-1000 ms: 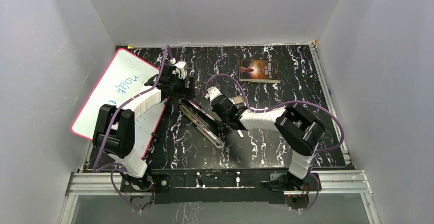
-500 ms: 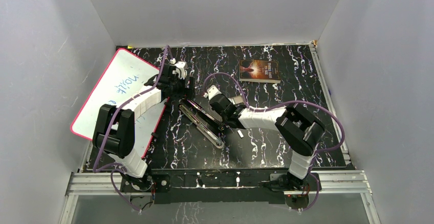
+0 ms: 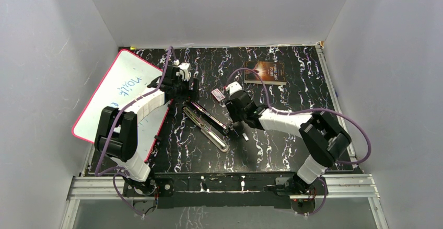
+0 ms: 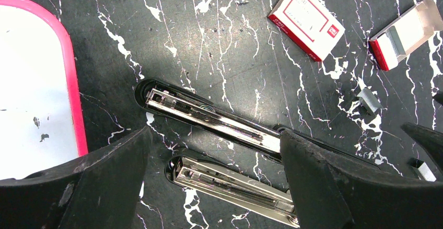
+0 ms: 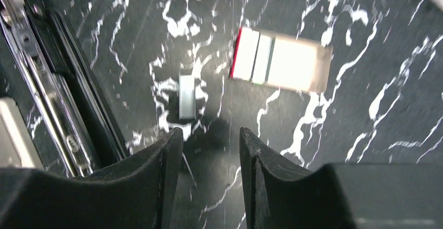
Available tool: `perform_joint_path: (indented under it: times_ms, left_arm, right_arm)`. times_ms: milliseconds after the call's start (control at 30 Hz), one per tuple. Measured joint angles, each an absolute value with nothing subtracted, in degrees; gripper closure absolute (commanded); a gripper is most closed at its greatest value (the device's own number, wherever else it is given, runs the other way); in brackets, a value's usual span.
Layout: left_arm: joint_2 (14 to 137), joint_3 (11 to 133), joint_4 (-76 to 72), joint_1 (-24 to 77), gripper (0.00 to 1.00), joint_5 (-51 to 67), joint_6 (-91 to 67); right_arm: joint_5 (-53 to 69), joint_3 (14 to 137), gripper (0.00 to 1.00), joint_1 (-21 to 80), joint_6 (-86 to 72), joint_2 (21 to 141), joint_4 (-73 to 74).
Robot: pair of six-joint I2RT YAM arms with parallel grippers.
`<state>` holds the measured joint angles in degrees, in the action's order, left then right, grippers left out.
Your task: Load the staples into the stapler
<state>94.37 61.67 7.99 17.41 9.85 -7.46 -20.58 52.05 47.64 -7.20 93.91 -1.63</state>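
**A:** What has changed in the last second?

**B:** The right claw (image 5: pixel 210 130) was pinched nearly shut, down at the stapler (image 4: pixel 209 116); now its fingers stand about halfway apart with nothing between them; its arm has swung the elbow out to the right and drawn the claw back from the stapler's channel. The left claw (image 4: pixel 215 132) has not shifted; it hangs above the stapler, spread wide, gripping nothing.

**A:** So a strip went in?

**B:** I'd judge it a release over the channel; whether a strip landed inside, I cannot tell. A short bright stretch at the channel's end, beside the left claw's finger, might be one, or just bare metal. If it missed, another pick is needed; either way the stapler lies folded apart and has yet to be closed.

**A:** And the staples?

**B:** Loose staples (image 5: pixel 187 97) lie flat on the counter (image 5: pixel 339 150), just ahead of the right claw's left finger; they are near the stapler but apart from it. They make a short, thin, pale silvery strip, slightly blurred. Beyond and to the right lies a box (image 5: pixel 282 61), its end gaping, with pale contents showing.
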Motion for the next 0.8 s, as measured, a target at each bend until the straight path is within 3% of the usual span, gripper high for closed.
perform_joint_path:
  times_ms: [200,433,800]
  left_arm:
    - [94.4,61.7,8.0,17.4,0.08,9.9,-7.5]
    - [94.4,61.7,8.0,17.4,0.09,10.1,-7.6]
    - [94.3,61.7,8.0,17.4,0.09,10.1,-7.7]
  right_arm:
    - [-18.6,45.1,0.36,46.6,-13.5,84.7,3.1]
    - [-15.9,38.8,0.34,47.4,-19.4,72.3,6.9]
    - [-14.3,37.6,0.47,50.0,-20.9,76.9,10.5]
